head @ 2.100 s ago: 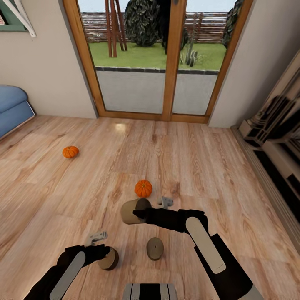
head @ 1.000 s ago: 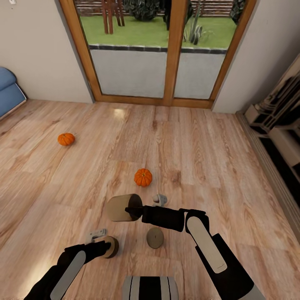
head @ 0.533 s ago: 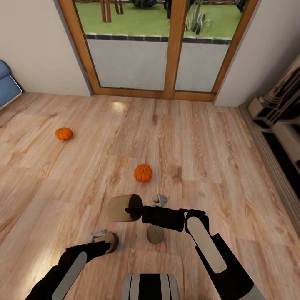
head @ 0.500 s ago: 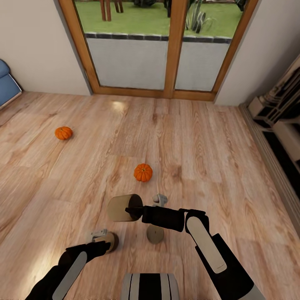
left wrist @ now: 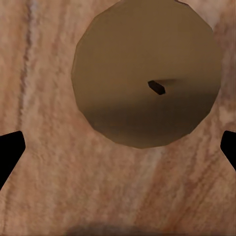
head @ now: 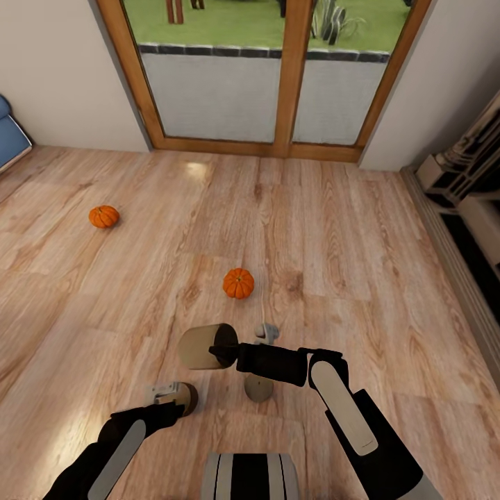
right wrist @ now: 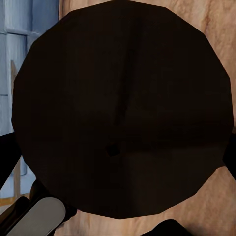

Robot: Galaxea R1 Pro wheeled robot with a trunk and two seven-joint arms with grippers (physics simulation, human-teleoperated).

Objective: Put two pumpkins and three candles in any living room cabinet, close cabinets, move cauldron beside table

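Observation:
Two orange pumpkins lie on the wood floor, one (head: 238, 283) just ahead of my arms and one (head: 104, 217) far left. My right gripper (head: 223, 353) is shut on a tan candle (head: 200, 347), held sideways above the floor; its dark end (right wrist: 123, 108) faces the right wrist camera. A second candle (head: 258, 389) stands on the floor under that arm. My left gripper (head: 164, 393) is open, right beside a third candle (head: 183, 396). In the left wrist view, the third candle's wick end (left wrist: 147, 73) lies just past the spread fingertips (left wrist: 10, 152). The cauldron and table are out of view.
A glass patio door (head: 278, 83) with a wooden frame fills the far wall. A dark unit with light-lined fronts (head: 472, 222), likely the cabinet, runs along the right wall. A blue sofa corner (head: 8, 139) shows at far left.
The whole picture has shifted as the camera tipped down. My right gripper swung its candle left and slightly up. The left gripper now sits closer to the floor candle.

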